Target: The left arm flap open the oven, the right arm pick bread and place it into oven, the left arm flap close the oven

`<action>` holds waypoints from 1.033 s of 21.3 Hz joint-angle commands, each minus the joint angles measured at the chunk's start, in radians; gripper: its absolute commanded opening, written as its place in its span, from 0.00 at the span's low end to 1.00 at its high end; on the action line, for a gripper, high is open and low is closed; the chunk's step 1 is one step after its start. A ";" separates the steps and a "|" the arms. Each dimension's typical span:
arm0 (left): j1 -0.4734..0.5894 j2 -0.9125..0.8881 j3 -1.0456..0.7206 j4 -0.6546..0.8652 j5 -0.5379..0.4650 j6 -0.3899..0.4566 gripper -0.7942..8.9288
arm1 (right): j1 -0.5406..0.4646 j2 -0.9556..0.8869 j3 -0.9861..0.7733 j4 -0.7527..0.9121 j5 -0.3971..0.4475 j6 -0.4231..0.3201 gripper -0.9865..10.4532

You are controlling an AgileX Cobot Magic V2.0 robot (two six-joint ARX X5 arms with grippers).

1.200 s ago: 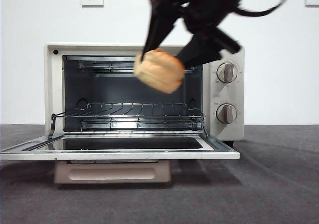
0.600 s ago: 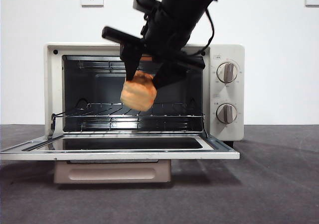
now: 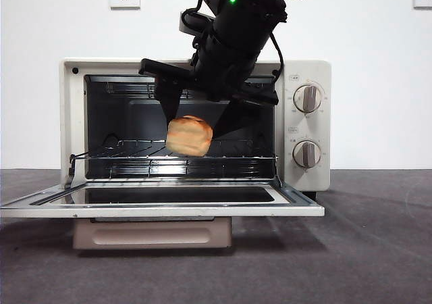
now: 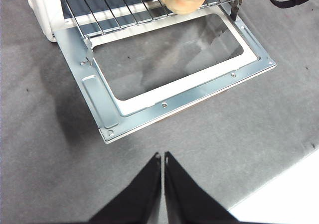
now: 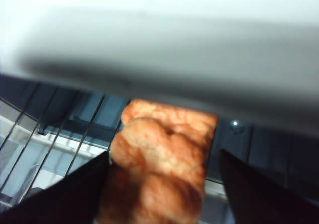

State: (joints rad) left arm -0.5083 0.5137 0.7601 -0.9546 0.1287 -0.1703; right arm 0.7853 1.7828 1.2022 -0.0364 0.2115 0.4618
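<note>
Grey worktop point(image 3: 378, 250), white wall w/ sockets behind. Oven point(image 3: 307, 125) sits centre frame, door point(image 3: 162, 206) flapped down flat toward the camera. Right hand point(image 3: 196, 118) enters from top centre, opening around the bread point(image 3: 189, 136), which hangs betw. its jaws just above the wire rack point(image 3: 135, 157), at the cavity mouth. Open room left of bread inside; roof edge close overhead. Left hand point(image 4: 163, 157) hovers over worktop before the door, jaws pressed together, holding nothing.

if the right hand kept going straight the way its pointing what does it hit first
Probably the wire rack: the right hand, opening around the bread, points down into the oven, the loaf just above the bars. Depth is unclear; contact may already exist.
</note>
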 commanded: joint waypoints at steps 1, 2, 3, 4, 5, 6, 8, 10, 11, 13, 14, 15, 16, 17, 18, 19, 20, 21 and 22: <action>-0.003 0.001 0.003 0.005 -0.002 0.009 0.10 | 0.009 0.018 0.022 0.005 -0.002 0.009 0.47; -0.003 0.001 0.003 0.004 -0.002 0.009 0.10 | 0.012 0.011 0.022 0.002 -0.004 0.009 0.47; -0.003 0.001 0.003 0.004 -0.002 0.009 0.10 | 0.014 0.002 0.022 -0.003 -0.003 0.008 0.47; -0.003 0.001 0.003 0.004 -0.002 0.009 0.10 | 0.018 -0.009 0.022 -0.010 -0.001 0.005 0.47; -0.003 0.001 0.003 0.004 -0.002 0.009 0.10 | 0.019 -0.025 0.022 -0.020 -0.001 0.001 0.47; -0.003 0.001 0.003 0.005 -0.002 0.009 0.10 | 0.020 -0.042 0.022 -0.034 -0.002 0.001 0.47; -0.003 0.001 0.003 0.005 -0.002 0.009 0.10 | 0.024 -0.087 0.022 -0.071 -0.005 -0.007 0.47; -0.003 0.001 0.003 0.005 -0.002 0.009 0.10 | 0.032 -0.143 0.022 -0.126 -0.039 -0.029 0.47; -0.003 0.001 0.003 0.006 -0.002 0.009 0.10 | 0.036 -0.173 0.022 -0.156 -0.065 -0.047 0.47; -0.003 0.001 0.003 0.009 -0.002 0.009 0.10 | 0.037 -0.222 0.022 -0.210 -0.103 -0.084 0.47; -0.003 0.001 0.003 0.011 -0.002 0.009 0.10 | 0.037 -0.245 0.022 -0.235 -0.120 -0.101 0.47; -0.003 0.001 0.003 0.013 -0.002 0.009 0.10 | 0.037 -0.267 0.022 -0.264 -0.140 -0.121 0.47; -0.003 0.001 0.003 0.017 -0.002 0.008 0.10 | 0.037 -0.295 0.022 -0.299 -0.166 -0.150 0.47; -0.003 0.001 0.003 0.023 -0.002 0.008 0.10 | 0.037 -0.319 0.022 -0.329 -0.176 -0.176 0.47; -0.003 0.001 0.003 0.034 -0.002 0.008 0.10 | 0.036 -0.343 0.022 -0.361 -0.179 -0.204 0.47; -0.003 0.001 0.003 0.043 -0.002 0.008 0.10 | 0.036 -0.365 0.022 -0.391 -0.179 -0.227 0.47; -0.003 0.001 0.003 0.055 -0.002 0.007 0.10 | 0.036 -0.384 0.021 -0.417 -0.179 -0.245 0.47; -0.003 0.001 0.003 0.065 -0.002 0.005 0.10 | 0.036 -0.404 0.021 -0.443 -0.182 -0.259 0.47; -0.003 0.001 0.003 0.075 -0.002 0.003 0.10 | 0.035 -0.427 0.021 -0.473 -0.187 -0.274 0.47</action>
State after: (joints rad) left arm -0.5083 0.5137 0.7601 -0.8951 0.1287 -0.1707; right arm 0.8116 1.3560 1.2026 -0.4953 0.0257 0.2470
